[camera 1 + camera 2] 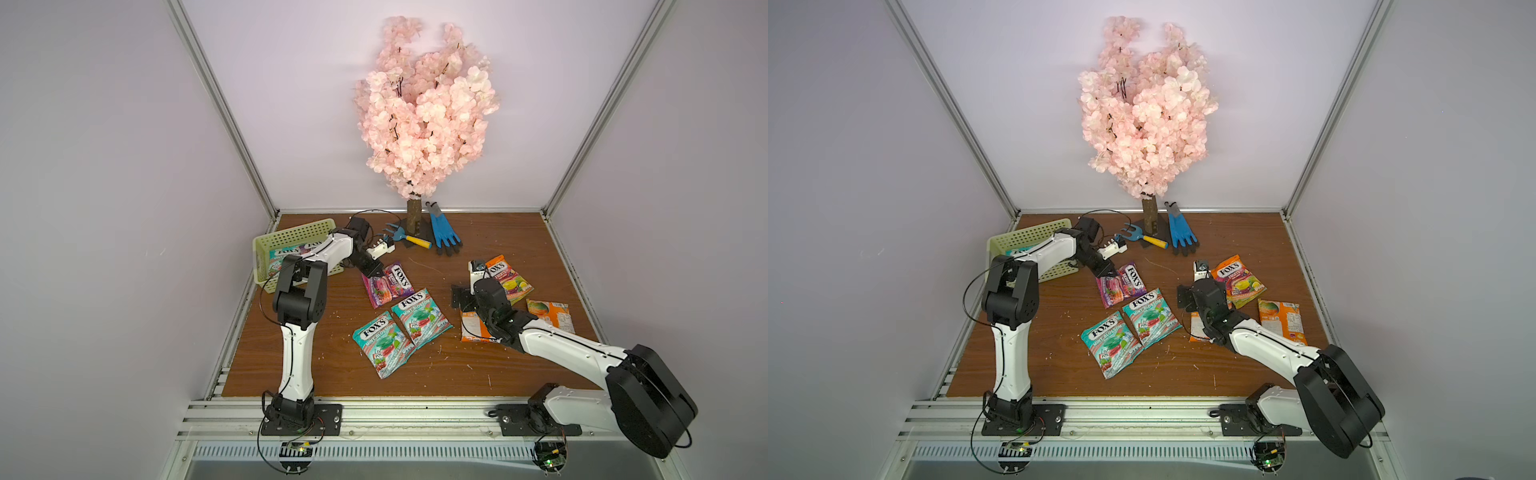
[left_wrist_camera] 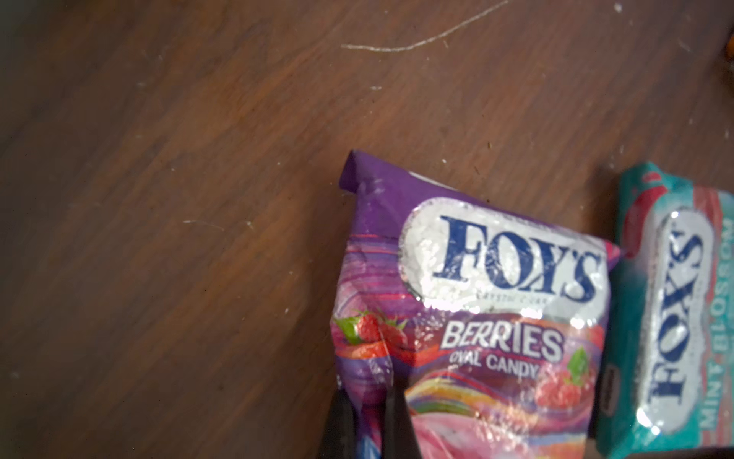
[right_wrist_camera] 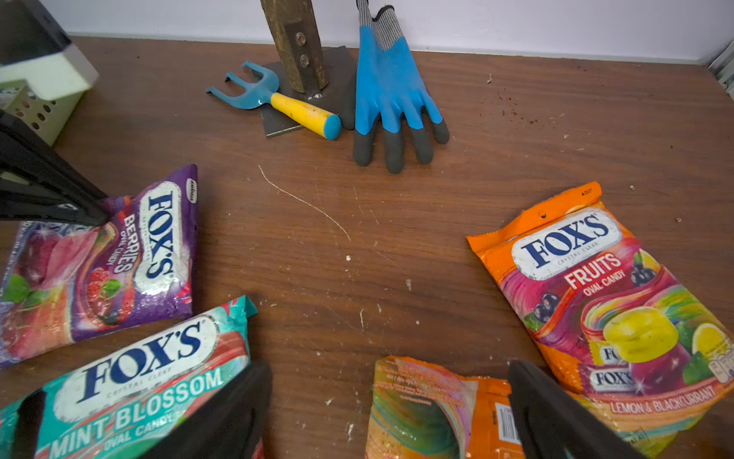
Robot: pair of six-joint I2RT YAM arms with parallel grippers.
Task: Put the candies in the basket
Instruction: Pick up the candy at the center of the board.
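Berries bag (image 2: 476,318), purple FOX'S, face up on the table (image 1: 498,241). The left gripper (image 2: 367,401) is on its edge, jaws squeezed nearly together with a raised fold of the bag's film pinched between them. Rest of the bag lies on the table.

Just past it from those jaws is a Mint Blossom bag (image 2: 675,318), teal, right up against the Berries bag. A second Mint Blossom bag (image 1: 382,343) sits edge to edge with that one, further from the left jaws.

The basket (image 1: 291,235) is near, behind the left jaws and under the forearm. At least one teal FOX'S bag (image 1: 282,254) is inside; the rest is hidden by the arm.

On the right gripper (image 3: 389,369) the jaws are spread fully wide, nothing gripped. Between them in the right wrist view is a face-down orange bag (image 3: 429,409); can't tell if the tips touch it. Outside one jaw is the Fruits bag (image 3: 607,302), orange, face up, lower corner behind that jaw. Outside the other jaw is the first Mint Blossom bag. Another orange bag (image 1: 550,313), also face down, lies beside the right forearm, behind those jaws.

Ahead of the right jaws, well apart: garden fork (image 3: 278,99), blue glove (image 3: 393,87), blossom tree trunk (image 3: 296,43).
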